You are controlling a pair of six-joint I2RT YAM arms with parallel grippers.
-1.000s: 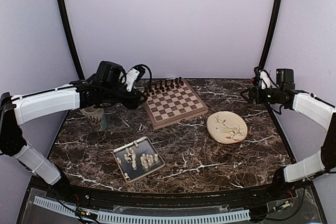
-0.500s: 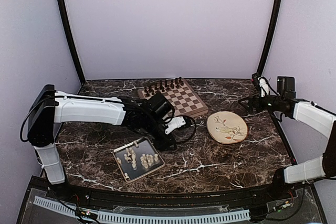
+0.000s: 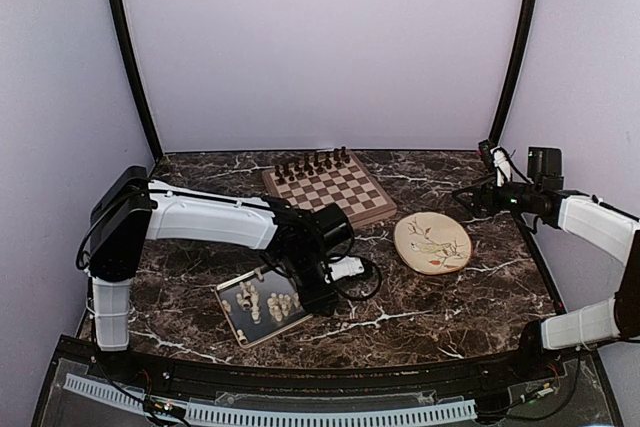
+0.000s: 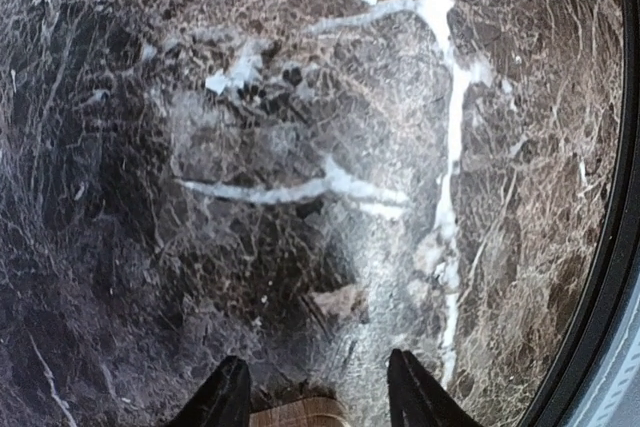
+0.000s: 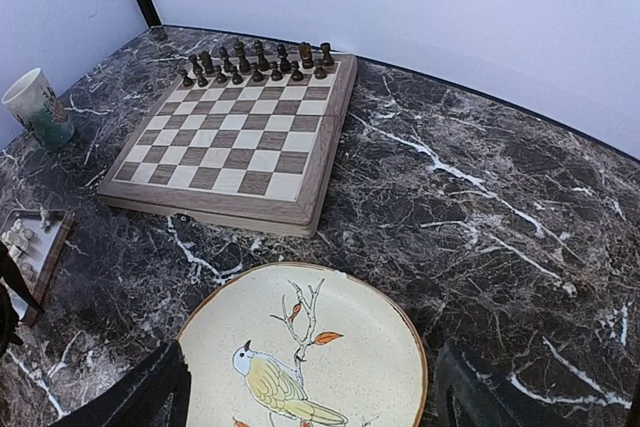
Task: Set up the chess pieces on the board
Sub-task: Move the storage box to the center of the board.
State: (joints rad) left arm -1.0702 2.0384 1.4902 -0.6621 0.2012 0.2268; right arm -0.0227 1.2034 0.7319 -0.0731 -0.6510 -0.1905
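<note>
**Left arm swings from the board's far corner down to the tray**

A second ago the left gripper (image 3: 318, 297) hung by the far left corner of the board (image 3: 335, 192), to the right of the mug (image 5: 38, 107). Now it sits low at the right edge of the tray (image 3: 229, 319), with the arm stretched across the marble table (image 3: 450, 297) in front of the board. In the left wrist view its fingers (image 4: 225, 402) stand partly apart over bare marble. A tan, wood-coloured shape shows between them at the bottom edge, and I cannot tell whether they grip it.

The dark brown pieces (image 3: 315, 161) stand in rows along the board's far edge, as before. The cream-white pieces (image 3: 265, 302) lie clustered in the tray, off the board, unchanged.

The right gripper (image 3: 468, 197) hovers beyond the floral plate (image 3: 432, 242), jaws spread wide and empty, hardly shifted from a second ago
</note>
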